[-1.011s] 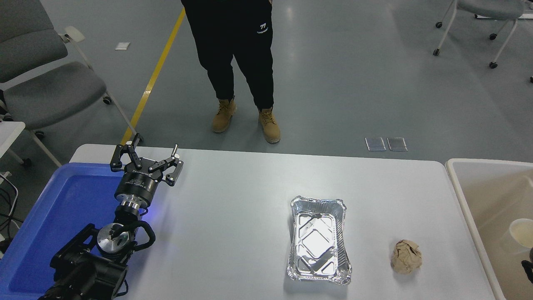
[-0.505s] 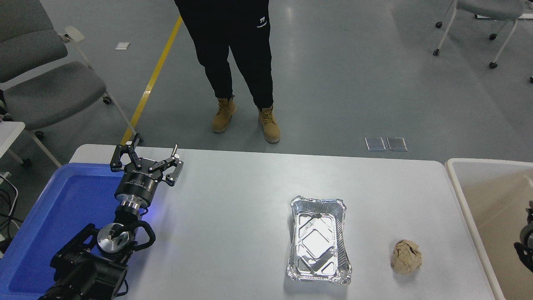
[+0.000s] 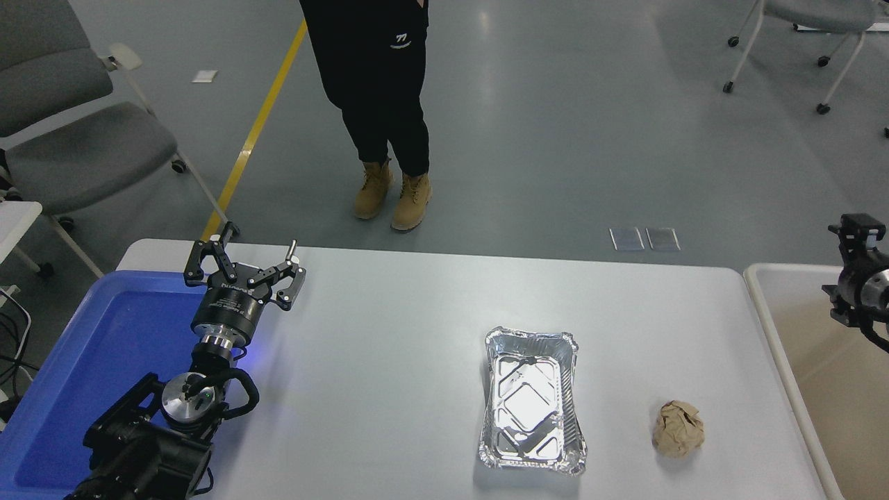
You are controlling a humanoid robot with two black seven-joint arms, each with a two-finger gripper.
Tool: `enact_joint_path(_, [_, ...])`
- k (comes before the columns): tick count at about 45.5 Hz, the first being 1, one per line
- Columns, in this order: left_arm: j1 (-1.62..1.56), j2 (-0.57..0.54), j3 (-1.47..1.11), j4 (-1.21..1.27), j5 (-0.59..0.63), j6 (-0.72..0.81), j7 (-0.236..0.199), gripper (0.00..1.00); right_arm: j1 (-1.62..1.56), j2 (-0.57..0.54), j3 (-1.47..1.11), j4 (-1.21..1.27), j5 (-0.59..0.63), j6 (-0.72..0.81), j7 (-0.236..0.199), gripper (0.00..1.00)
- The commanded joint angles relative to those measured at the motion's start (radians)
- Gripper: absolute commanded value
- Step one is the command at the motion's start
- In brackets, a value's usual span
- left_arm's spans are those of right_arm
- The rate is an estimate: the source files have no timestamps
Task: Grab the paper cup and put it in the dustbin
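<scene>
With my left gripper parked spread wide over the blue tray, foil tray and paper ball untouched, my right gripper hangs above the dustbin, fingers unreadable. Paper cup not visible; likely binned, task probably done.

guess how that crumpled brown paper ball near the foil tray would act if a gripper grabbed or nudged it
The crumpled brown paper ball looks like loosely wadded paper, so it is probably very light and would squash under a squeeze. Its creased, matte surface should grip rather than slip. Being lumpy, not truly round, a nudge would likely make it skid or wobble briefly on the white table rather than roll far.
</scene>
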Motion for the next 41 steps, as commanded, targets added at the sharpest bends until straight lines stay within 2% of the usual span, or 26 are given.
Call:
enact_joint_path(1, [0.0,0.0,0.0,0.0,0.0,0.0,0.0,0.99,0.432,-0.047,-0.459,0.251,-0.021,0.001,0.002,1.0])
enact_joint_path(6, [0.0,0.0,0.0,0.0,0.0,0.0,0.0,0.99,0.587,0.016,-0.632,0.3,-0.02,0.008,0.002,1.0])
enact_joint_path(16, [0.0,0.0,0.0,0.0,0.0,0.0,0.0,0.99,0.794,0.158,-0.813,0.426,-0.027,0.017,0.002,1.0])
enact_joint_path(24, [0.0,0.0,0.0,0.0,0.0,0.001,0.0,0.99,0.89,0.278,-0.843,0.516,-0.035,0.083,-0.001,1.0])
enact_joint_path(41, [0.0,0.0,0.0,0.0,0.0,0.001,0.0,0.99,1.004,0.611,-0.925,0.622,-0.031,0.23,0.0,1.0])
